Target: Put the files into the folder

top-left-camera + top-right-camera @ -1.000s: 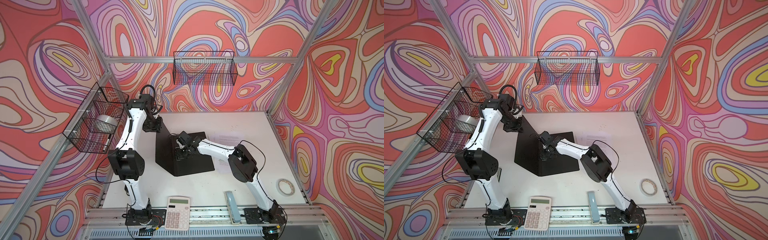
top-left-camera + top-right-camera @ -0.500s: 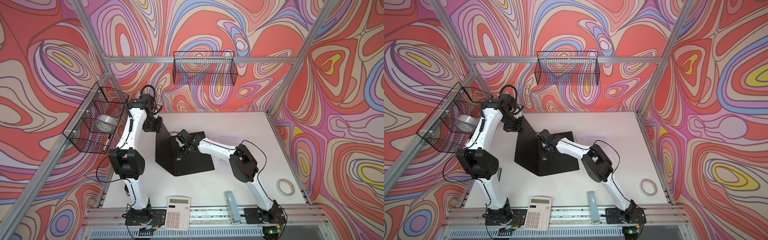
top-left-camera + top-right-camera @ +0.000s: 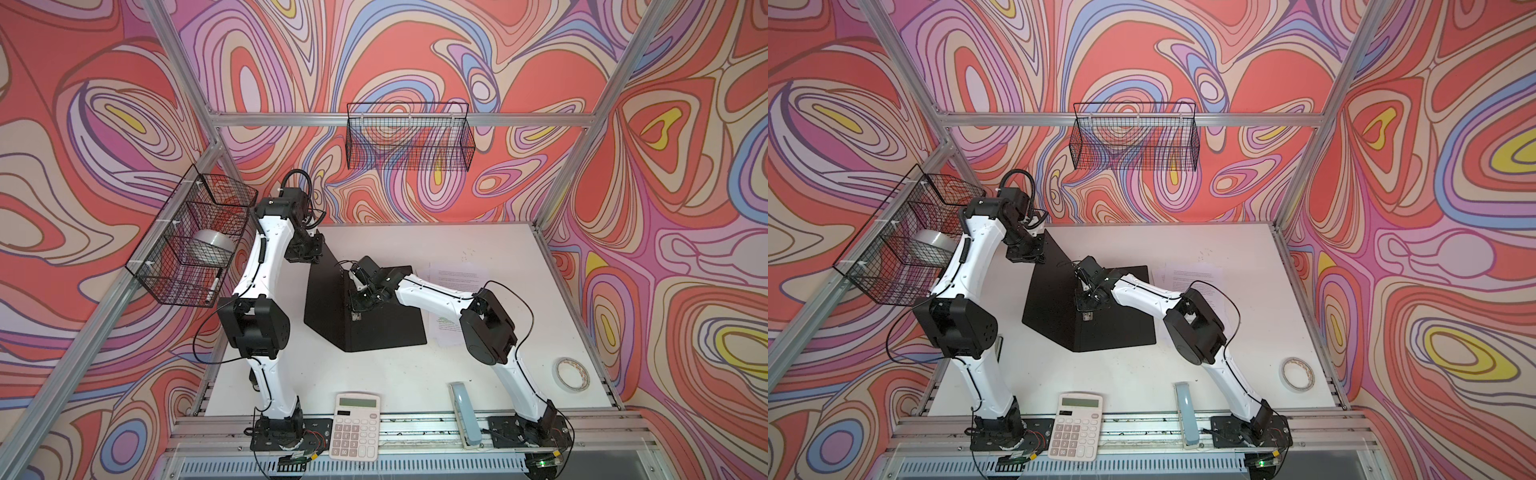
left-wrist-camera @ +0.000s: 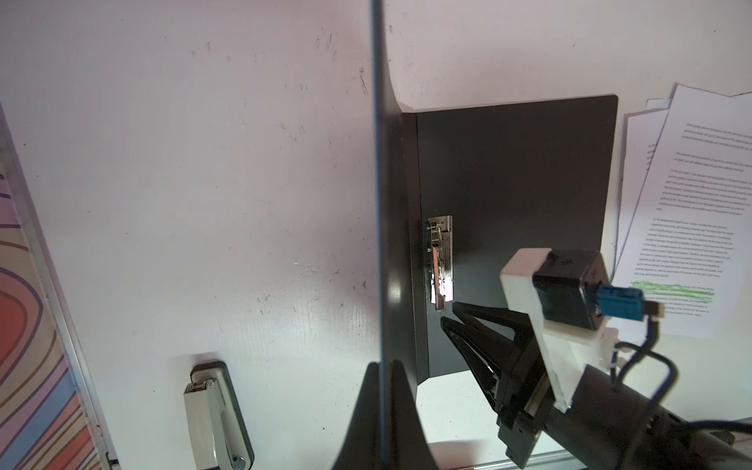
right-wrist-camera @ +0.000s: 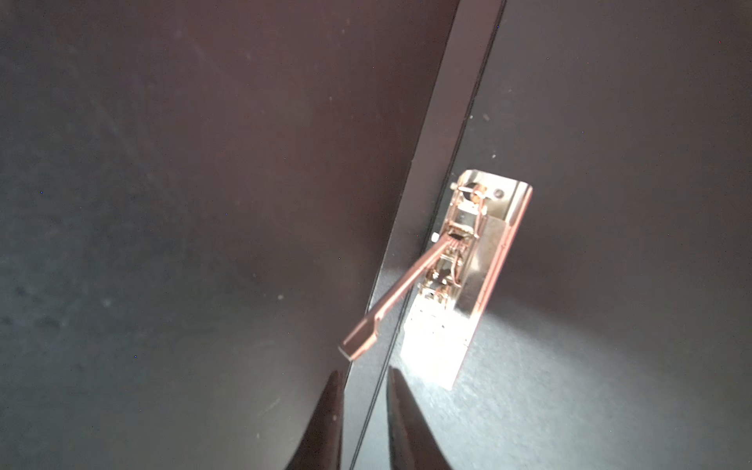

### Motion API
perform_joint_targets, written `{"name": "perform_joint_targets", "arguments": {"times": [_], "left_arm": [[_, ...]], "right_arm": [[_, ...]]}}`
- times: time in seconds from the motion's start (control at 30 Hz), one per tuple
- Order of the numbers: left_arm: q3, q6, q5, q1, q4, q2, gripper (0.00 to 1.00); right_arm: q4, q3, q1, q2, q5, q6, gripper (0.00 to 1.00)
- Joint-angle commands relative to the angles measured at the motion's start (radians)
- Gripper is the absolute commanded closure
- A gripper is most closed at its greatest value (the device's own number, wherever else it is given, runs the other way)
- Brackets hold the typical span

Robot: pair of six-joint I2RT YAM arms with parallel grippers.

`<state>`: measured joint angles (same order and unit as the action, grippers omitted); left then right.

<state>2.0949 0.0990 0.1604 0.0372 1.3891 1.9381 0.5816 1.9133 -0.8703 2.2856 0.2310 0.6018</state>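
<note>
The folder (image 3: 374, 328) lies open in the middle of the table (image 3: 498, 365), black inside showing. Its right half is flat on the table and its left cover stands up, roughly on end. The left claw (image 3: 309, 253) is clamped on the far top edge of that raised cover. In the left wrist view the cover's thin edge runs straight between the left claw's two fingers (image 4: 368, 390).

The right claw (image 3: 359, 301) reaches across from the right and hangs low over the folder's spine, just beside the metal clip (image 4: 441, 260). Its jaws stand a narrow way apart with nothing between them. In the right wrist view the tips (image 5: 335, 390) are just short of the clip's lever (image 5: 390, 301), which is lifted at a slant off the clip.

The files (image 3: 457, 274) are on the table just to the right of the folder's flat half, a few sheets loosely fanned, printed side up, with a green-marked line toward the near end. The right arm crosses over them in both top views. I can't tell whether their left edge touches the folder.

Along the near edge sit a calculator (image 3: 355, 424) and, far right, a tape roll (image 3: 571, 374).
</note>
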Motion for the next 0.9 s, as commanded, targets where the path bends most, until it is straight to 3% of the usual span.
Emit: {"name": "perform_joint_targets", "arguments": {"times": [0.0,0.17,0.37,0.6,0.87], "left_arm": [[0.005,-0.028,-0.049,-0.011,-0.027,0.013,1.0],[0.001,-0.036,-0.063,-0.017,-0.047,0.024,1.0],[-0.039,-0.054,-0.09,-0.026,-0.105,0.031,1.0],[-0.058,-0.062,-0.088,-0.038,-0.132,0.056,1.0],[-0.094,-0.07,-0.056,-0.053,-0.164,0.055,0.98]], "right_arm": [[0.012,0.038,0.0,-0.079,-0.039,-0.028,0.76],[0.069,0.038,0.005,-0.136,-0.122,-0.069,0.74],[0.047,-0.157,0.007,-0.272,-0.217,-0.042,0.73],[-0.011,-0.393,0.006,-0.37,-0.242,0.017,0.73],[-0.051,-0.508,0.007,-0.366,-0.264,0.062,0.73]]}}
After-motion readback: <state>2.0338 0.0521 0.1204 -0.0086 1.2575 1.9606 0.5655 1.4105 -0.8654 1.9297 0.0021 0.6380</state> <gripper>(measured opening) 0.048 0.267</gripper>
